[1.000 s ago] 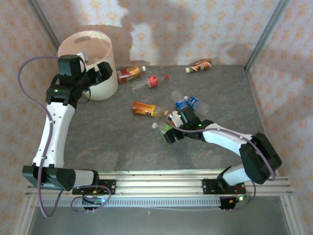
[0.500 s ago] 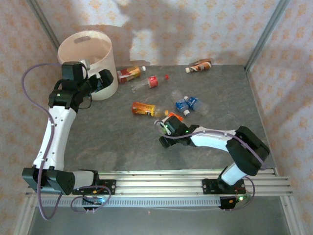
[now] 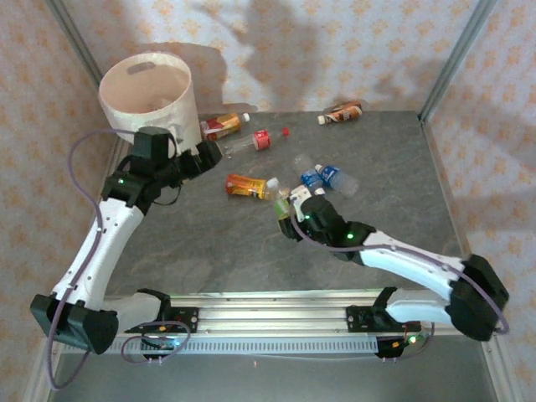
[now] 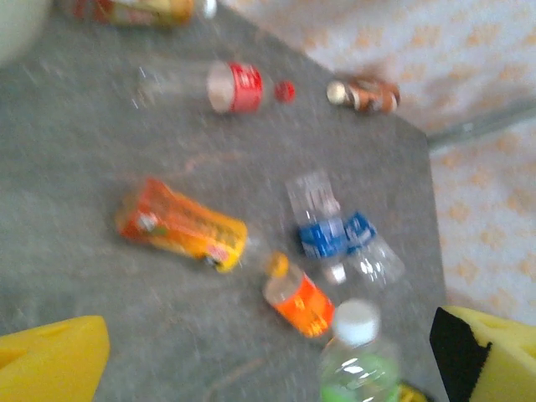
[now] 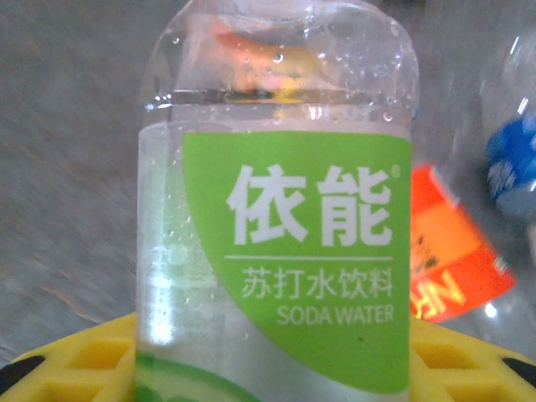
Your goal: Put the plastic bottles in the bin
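Carry step: right gripper (image 3: 291, 219) pinches the green-label bottle (image 5: 276, 251) upright, well right of the bin (image 3: 182, 105). Next move likely needs a carry left, up over the bin's rim. Left gripper (image 3: 207, 154) sits just beside the bin, fingers spread, empty. Right wrist reads the label text; top view gives the route past the orange bottle (image 3: 245, 185).

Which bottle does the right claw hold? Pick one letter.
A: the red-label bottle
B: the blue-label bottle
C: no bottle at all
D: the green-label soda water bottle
D: the green-label bottle, marked SODA WATER, stands upright in the right claw, against its yellow fingers.
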You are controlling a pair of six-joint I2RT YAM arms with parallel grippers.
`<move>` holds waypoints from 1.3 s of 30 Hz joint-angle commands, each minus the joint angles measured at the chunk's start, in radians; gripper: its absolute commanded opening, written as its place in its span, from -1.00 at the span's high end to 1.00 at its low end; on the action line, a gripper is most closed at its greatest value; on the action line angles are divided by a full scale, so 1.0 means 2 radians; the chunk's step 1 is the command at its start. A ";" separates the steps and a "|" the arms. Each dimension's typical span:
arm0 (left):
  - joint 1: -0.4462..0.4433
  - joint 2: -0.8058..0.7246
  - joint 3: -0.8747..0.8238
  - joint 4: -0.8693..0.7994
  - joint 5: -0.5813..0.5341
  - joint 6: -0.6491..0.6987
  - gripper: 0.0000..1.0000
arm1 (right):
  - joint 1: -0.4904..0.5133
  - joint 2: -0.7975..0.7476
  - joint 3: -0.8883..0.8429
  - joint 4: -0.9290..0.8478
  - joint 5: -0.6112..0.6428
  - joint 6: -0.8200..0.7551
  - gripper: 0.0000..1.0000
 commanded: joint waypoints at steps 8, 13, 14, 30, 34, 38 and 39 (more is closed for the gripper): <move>-0.105 -0.066 -0.141 0.238 0.104 -0.109 -1.00 | 0.002 -0.002 0.043 0.071 -0.091 0.001 0.17; -0.146 -0.051 -0.108 0.142 0.011 -0.059 -1.00 | 0.002 0.018 0.070 0.088 -0.130 -0.006 0.16; -0.148 -0.047 -0.109 0.137 -0.002 -0.061 -1.00 | 0.002 0.030 0.071 0.096 -0.135 -0.006 0.16; -0.180 0.003 -0.107 0.174 -0.023 -0.049 -0.40 | 0.003 0.077 0.116 0.115 -0.188 -0.030 0.09; -0.179 0.005 -0.100 0.176 -0.028 -0.047 -0.23 | 0.003 0.065 0.113 0.100 -0.178 -0.033 -0.16; -0.179 0.008 -0.082 0.149 -0.074 -0.051 -0.02 | 0.003 0.053 0.117 0.071 -0.181 -0.037 -0.60; -0.179 0.007 -0.079 0.141 -0.089 -0.051 -0.02 | 0.003 0.049 0.114 0.068 -0.182 -0.040 -0.65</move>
